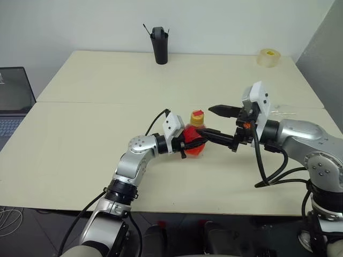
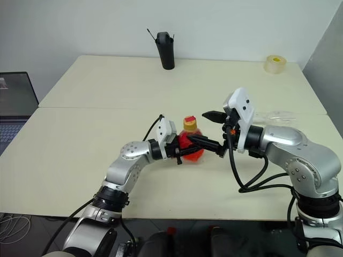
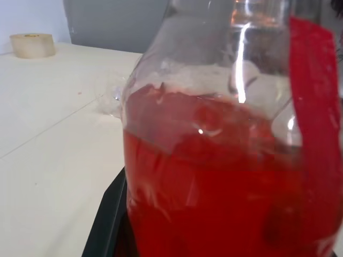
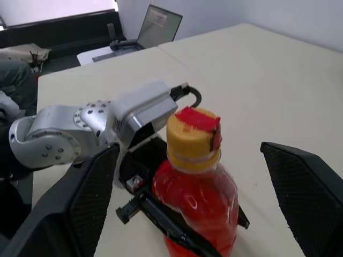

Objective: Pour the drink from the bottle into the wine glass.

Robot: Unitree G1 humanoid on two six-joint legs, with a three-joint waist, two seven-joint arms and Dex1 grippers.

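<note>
- Red drink (image 4: pixel 201 206) fills the lower part of the bottle (image 1: pixel 195 136), upright on the table (image 1: pixel 80 134) and clamped by the left pincer (image 1: pixel 188 143).
- Right pincer (image 1: pixel 224 124) gapes wide, empty, beside the cap (image 4: pixel 194 131).
- Wine glass (image 2: pixel 273 115) lies beyond, toppled.

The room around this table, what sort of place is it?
Probably an office or a lab workroom: plain pale tables pushed together against a bare wall, a laptop at the side, a roll of tape and a black cup.
</note>
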